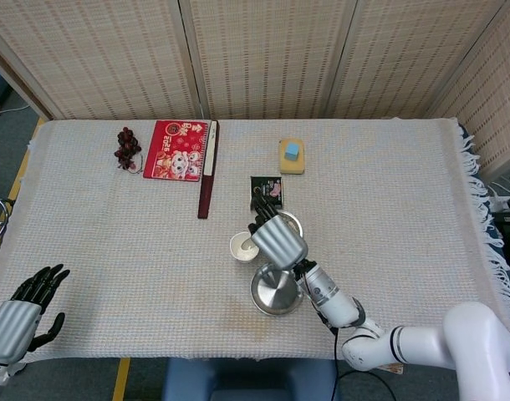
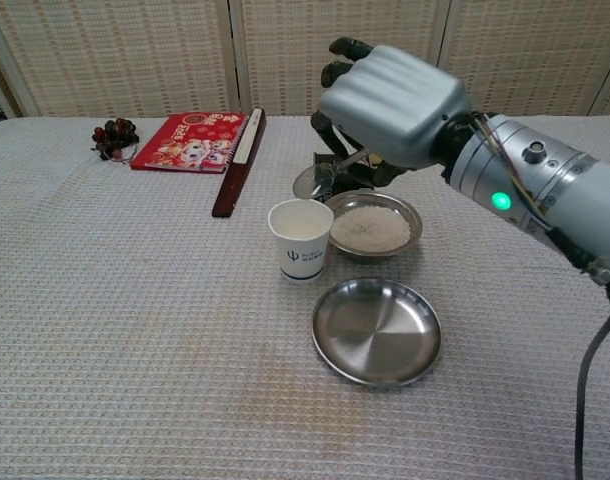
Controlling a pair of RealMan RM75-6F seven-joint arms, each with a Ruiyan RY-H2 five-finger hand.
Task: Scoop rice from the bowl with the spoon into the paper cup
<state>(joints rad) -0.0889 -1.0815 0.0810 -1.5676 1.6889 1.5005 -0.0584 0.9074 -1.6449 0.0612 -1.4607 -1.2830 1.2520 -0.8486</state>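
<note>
Chest view shows nearest an empty steel plate (image 2: 376, 331) on the woven table cloth (image 2: 135, 330). Just behind it, to the left, stands the paper cup (image 2: 301, 240), upright, and beside the cup on the right sits the bowl (image 2: 374, 226) with white rice (image 2: 369, 229) inside. The cup and the bowl are very near, perhaps touching; I cannot tell which.

Above the far rim of the bowl hangs the right hand (image 2: 390, 106). Its fingers are curled in and they grip the handle of the spoon (image 2: 315, 182), whose round clear plastic head is tilted and hangs between the cup and the bowl, a little behind both. I cannot tell if any rice is in the spoon head now.

I judge the spoon is stiff, light and smooth, so it can turn inside the fingers; holding on the handle, away from the head, is the good place. The cup is thin paper and light, easy to push over if the spoon knocks its rim. Rice is loose and dry and will slide off when the spoon tilts.

Head view shows the left hand (image 1: 21, 309) low at the near left table corner, fingers apart, holding nothing. Farther back lie a dark stick (image 2: 237, 167), a red booklet (image 2: 193, 142) and dark berries (image 2: 114, 135).
</note>
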